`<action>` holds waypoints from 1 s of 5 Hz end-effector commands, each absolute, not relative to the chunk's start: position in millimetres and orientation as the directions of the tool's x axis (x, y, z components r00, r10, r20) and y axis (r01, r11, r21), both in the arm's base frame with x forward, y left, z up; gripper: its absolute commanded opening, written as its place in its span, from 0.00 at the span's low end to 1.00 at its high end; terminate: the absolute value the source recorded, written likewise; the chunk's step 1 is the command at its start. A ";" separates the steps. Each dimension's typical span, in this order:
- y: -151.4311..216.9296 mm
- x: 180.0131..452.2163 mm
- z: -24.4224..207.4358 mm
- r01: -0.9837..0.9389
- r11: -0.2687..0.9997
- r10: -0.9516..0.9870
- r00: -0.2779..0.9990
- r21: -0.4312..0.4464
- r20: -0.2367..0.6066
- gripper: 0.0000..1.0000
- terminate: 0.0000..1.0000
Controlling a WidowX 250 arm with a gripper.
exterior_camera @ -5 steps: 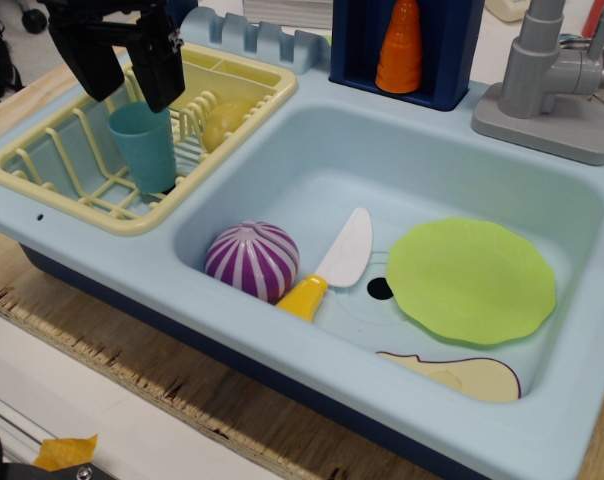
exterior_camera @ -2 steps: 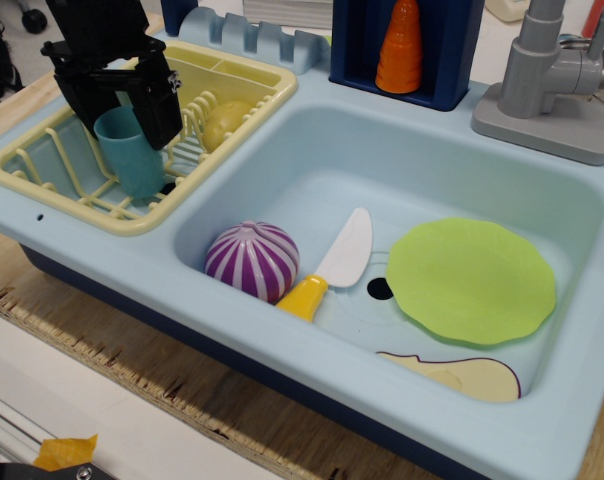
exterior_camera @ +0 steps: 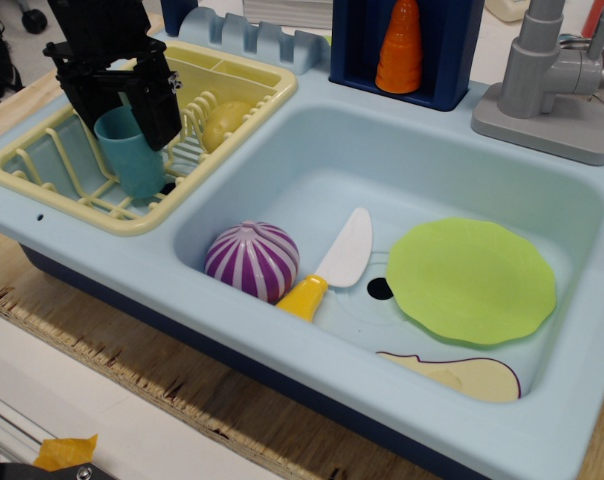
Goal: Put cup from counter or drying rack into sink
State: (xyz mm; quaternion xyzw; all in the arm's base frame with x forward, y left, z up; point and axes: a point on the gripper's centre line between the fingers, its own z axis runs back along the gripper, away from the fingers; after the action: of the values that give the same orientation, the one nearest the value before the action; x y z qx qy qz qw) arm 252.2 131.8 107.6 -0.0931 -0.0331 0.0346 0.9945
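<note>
Observation.image: smooth teal cup [exterior_camera: 129, 150], upright in drying rack [exterior_camera: 244, 88], clamped by black gripper [exterior_camera: 121, 103]; barely shifted since earlier.

Down and to the right of the pincer [exterior_camera: 120, 98], a raw plywood tabletop [exterior_camera: 197, 385] runs along the near side, its front edge chipped and splintered. Below that edge, further down from the pincer, lies a pale white surface [exterior_camera: 132, 440] with a scrap of yellow tape [exterior_camera: 65, 451] on it near the bottom left corner. Left of the pincer, at the top left corner, dark objects stand on a light floor [exterior_camera: 2, 25], too blurred to name. The light is even and soft, with faint shadows.
</note>
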 end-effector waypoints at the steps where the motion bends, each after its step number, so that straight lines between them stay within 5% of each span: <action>1: 112.6 261.0 165.9 -0.004 0.993 0.028 0.980 -0.122 0.196 0.00 0.00; 3: 53.3 259.8 218.3 0.111 0.986 -0.063 0.937 -0.123 0.343 0.00 0.00; 5: 7.1 268.0 202.5 0.282 0.910 -0.183 0.931 -0.304 0.314 0.00 0.00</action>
State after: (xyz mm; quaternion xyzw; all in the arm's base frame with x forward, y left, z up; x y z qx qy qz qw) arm 267.1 0.4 187.1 -0.2162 -0.1061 -0.1251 0.9625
